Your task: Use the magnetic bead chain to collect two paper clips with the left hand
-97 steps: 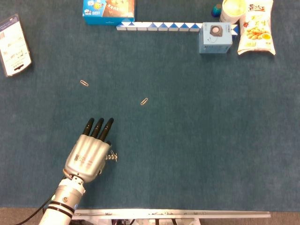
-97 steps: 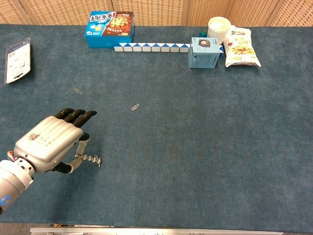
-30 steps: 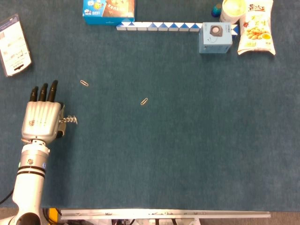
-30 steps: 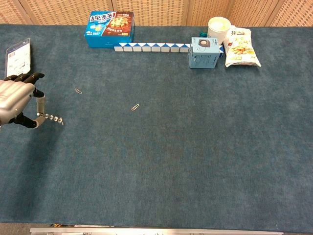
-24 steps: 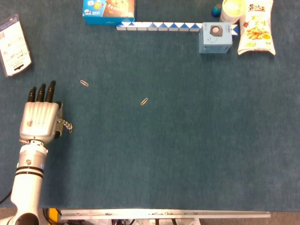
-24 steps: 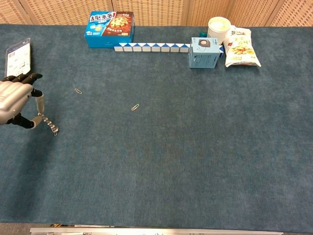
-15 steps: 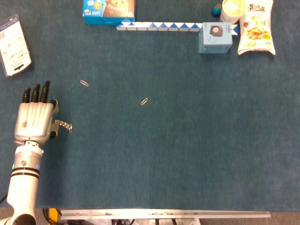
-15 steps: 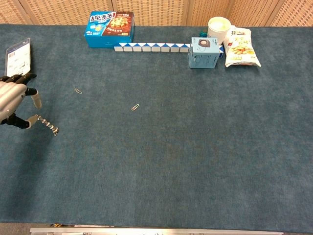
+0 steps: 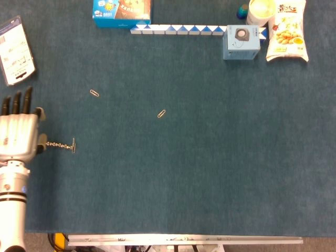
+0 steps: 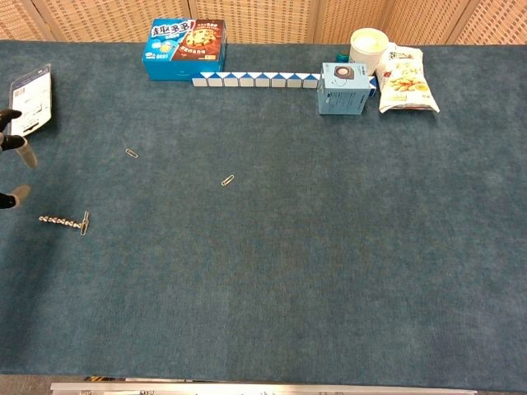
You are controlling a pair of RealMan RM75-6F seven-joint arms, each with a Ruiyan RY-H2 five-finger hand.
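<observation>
My left hand (image 9: 18, 137) sits at the far 9 o'clock edge of the counter (image 9: 210, 168), fingers (image 9: 25, 100) pointing to 12 and spread. In the chest view the thumb and the nearest finger stand apart with nothing between them. The magnetic bead chain (image 9: 59, 144) lies flat on the cloth, running out toward 3 o'clock from the hand. From the head view its near end looks to touch the hand, but the chest view shows a gap, so I judge it loose, not pinched. A small crosswise piece sits at the chain's far end; I can't tell what it is. Both paper clips lie uncollected: the near paper clip (image 9: 94, 93) at about 1 o'clock from the chain's tip, the far paper clip (image 9: 161, 113) out toward 2 o'clock, the two well apart. I reckon I'll need the chain back in the fingers before sweeping its tip over the near one. Along the 12 o'clock edge stand the containers: a cookie box (image 9: 122, 8), closed; a light blue box (image 9: 241, 42), closed, with a round object printed on top; a white cup (image 9: 262, 10), contents unclear; a sealed snack bag (image 9: 286, 30). My right hand is out of sight.
</observation>
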